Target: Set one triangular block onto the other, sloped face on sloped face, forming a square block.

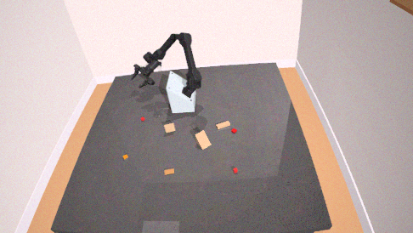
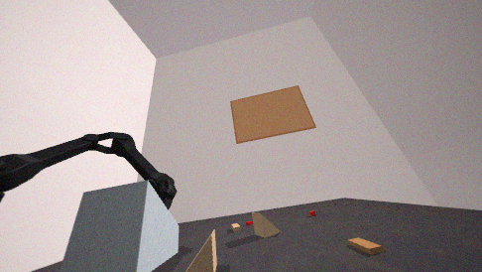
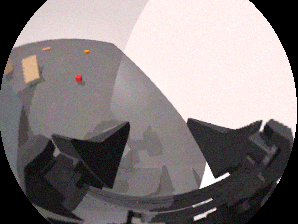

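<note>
One tan triangular block rests on the dark table in front of the grey base; the exterior view cuts off its lower part. The other tan triangular block stands apart from it, farther right in the top view, turned at an angle; its triangular end shows in the exterior view. It is partly cut off at the left edge of the wrist view. My gripper is open and empty, raised left of the base, far from both blocks. It is outside the exterior view.
The grey base stands behind the blocks. A small tan block and a red cube lie to the right. Another red cube, an orange plank and an orange cube lie forward. A red cube lies left.
</note>
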Controlling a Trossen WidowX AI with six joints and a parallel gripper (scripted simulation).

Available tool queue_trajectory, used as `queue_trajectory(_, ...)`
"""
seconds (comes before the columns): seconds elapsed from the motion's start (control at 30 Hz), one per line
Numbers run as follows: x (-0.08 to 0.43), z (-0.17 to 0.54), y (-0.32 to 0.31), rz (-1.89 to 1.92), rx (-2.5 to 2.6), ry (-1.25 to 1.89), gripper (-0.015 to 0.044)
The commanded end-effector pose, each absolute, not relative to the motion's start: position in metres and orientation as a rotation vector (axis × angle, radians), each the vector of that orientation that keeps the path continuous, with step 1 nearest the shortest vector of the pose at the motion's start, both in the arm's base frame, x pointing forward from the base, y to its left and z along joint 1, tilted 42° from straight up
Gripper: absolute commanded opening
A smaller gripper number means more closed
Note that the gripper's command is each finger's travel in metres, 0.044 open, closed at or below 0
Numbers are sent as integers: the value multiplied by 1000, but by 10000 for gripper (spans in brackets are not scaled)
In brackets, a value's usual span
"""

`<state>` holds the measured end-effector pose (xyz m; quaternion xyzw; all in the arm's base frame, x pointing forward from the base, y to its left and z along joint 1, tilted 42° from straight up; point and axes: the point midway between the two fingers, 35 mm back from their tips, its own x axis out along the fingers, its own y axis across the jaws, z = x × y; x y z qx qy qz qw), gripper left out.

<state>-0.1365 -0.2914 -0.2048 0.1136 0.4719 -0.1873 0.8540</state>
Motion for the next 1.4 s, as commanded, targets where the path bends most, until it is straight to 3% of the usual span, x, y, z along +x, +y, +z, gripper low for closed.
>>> queue_trajectory(0.0,-135,-204,-292,-391,238,992,426)
queue_trajectory(0.33,-34,-156,-325,-130,153,975,440)
queue_trajectory(0.73,150,-84,-306,256,95,988,440)
queue_trajectory(1.07,286,-13,-198,571,85,1034,440)
queue_trajectory(1.37,340,52,-46,851,63,1120,440)
